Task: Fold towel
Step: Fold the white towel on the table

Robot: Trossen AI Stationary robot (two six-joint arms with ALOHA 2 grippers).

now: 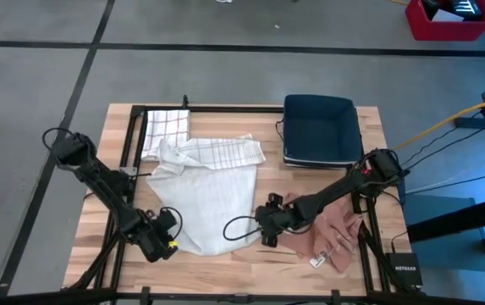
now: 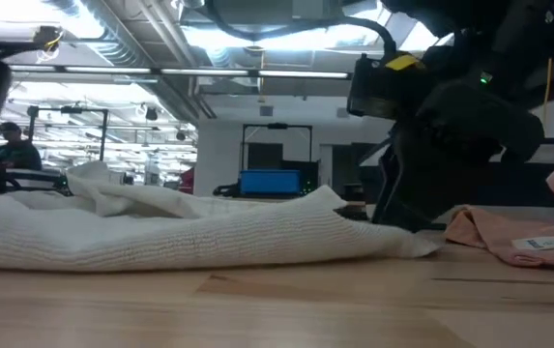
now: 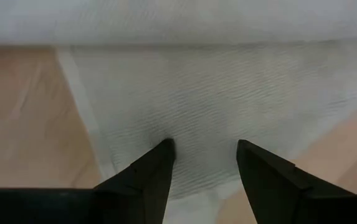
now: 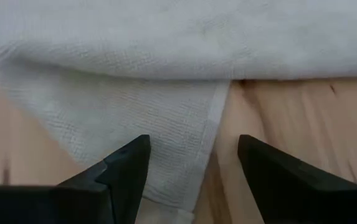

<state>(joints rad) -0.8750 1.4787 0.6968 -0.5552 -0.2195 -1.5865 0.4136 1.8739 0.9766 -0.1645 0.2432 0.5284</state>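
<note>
A white waffle-weave towel [image 1: 208, 199] lies crumpled flat on the middle of the table, its far part folded over, showing its checked side. My left gripper [image 1: 168, 237] is low at the white towel's near-left corner, open, with both fingers over the cloth [image 3: 203, 99] just inside its near edge. My right gripper [image 1: 261, 227] is low at the near-right corner, open. Its fingers straddle the hemmed side edge [image 4: 218, 112], one over cloth and one over bare wood. In the low view the towel [image 2: 180, 237] forms a low heap. My left gripper points slanting down at the towel's near-left corner area [image 3: 190, 124], and its fingertips [image 3: 164, 149] reach the cloth's surface; I cannot tell whether they touch it. My right gripper stands over the near-right corner [image 4: 184, 143]; I cannot tell whether it touches it.
A checked towel [image 1: 166, 131] lies at the far left of the table. A dark blue bin [image 1: 318, 129] sits at the far right. A pink cloth with a tag [image 1: 331, 233] is bunched at the near right, under the right arm. Bare wood shows along the near edge.
</note>
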